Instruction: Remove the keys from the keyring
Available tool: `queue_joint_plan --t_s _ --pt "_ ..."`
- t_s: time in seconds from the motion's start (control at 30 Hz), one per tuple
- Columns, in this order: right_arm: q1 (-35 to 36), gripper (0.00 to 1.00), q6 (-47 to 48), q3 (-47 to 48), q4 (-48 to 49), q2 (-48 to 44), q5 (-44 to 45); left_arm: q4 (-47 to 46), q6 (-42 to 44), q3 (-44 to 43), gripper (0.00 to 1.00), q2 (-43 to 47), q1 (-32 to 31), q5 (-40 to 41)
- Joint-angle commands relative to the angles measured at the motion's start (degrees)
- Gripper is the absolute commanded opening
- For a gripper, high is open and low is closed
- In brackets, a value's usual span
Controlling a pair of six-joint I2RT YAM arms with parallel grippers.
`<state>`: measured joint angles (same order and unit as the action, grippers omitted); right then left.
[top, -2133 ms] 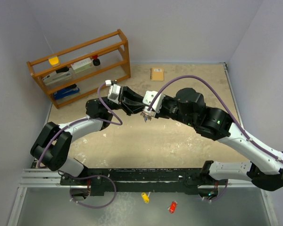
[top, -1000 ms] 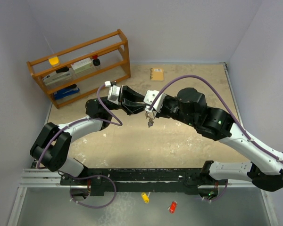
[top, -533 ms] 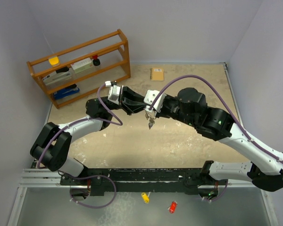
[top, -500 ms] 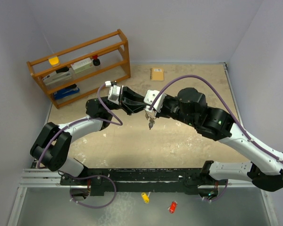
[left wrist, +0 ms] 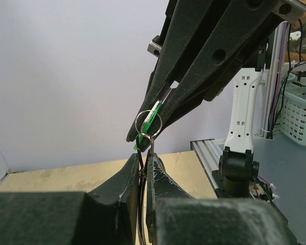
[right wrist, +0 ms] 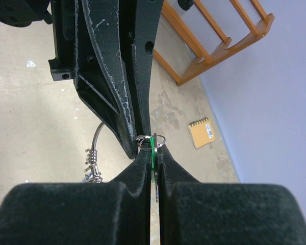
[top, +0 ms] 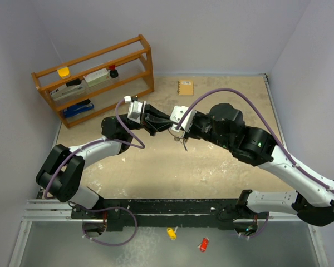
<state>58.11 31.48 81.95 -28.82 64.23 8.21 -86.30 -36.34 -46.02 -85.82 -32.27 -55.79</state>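
My left gripper [top: 158, 126] and right gripper [top: 176, 132] meet tip to tip above the middle of the table. In the left wrist view my left gripper [left wrist: 143, 159] is shut on the thin silver keyring wire [left wrist: 142, 176]. In the right wrist view my right gripper [right wrist: 154, 155] is shut on the light green tagged key [right wrist: 152, 150], which hangs on a small split ring [right wrist: 152, 140]. The keyring [right wrist: 97, 133] loops down to the left with metal beads [right wrist: 91, 159]. The green tag [left wrist: 151, 117] also shows between the right fingers in the left wrist view. The blue tagged key is not clearly visible.
A wooden rack [top: 94, 78] stands at the back left and a small tan notebook [top: 185, 87] lies at the back. A yellow tag [top: 171, 232] and a red tag [top: 203, 243] lie on the grey floor in front of the table.
The metal bits hanging under the grippers have swung slightly to the right. Both arms have barely moved and the left gripper has closed further, while the right grip is unchanged.
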Motion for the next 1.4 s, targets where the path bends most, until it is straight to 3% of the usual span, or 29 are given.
queue_joint_plan --t_s 0.0,0.33,0.57,0.9,1.1,1.37 --pt "0.08 0.0 0.35 0.24 4.66 -1.38 1.02 -2.19 0.47 -1.03 0.0 0.0 0.28 -0.02" --pt "0.08 0.0 0.45 -0.24 5.06 -1.52 1.13 -2.79 -1.01 -1.6 0.0 0.05 0.36 1.69" --pt "0.07 0.0 0.22 0.28 4.31 -1.48 1.07 11.07 7.97 -2.44 0.0 2.17 0.37 4.7" --pt "0.08 0.0 -0.18 1.3 3.06 -1.39 1.99 38.17 26.75 -4.78 0.0 7.85 0.37 12.63" --pt "0.08 0.0 -0.19 2.49 2.01 -0.36 1.99 46.22 30.42 -6.64 0.0 9.17 0.37 18.85" --pt "0.08 0.0 -0.43 3.65 0.3 0.99 0.01 48.04 30.87 -7.78 0.0 9.42 0.37 24.52"
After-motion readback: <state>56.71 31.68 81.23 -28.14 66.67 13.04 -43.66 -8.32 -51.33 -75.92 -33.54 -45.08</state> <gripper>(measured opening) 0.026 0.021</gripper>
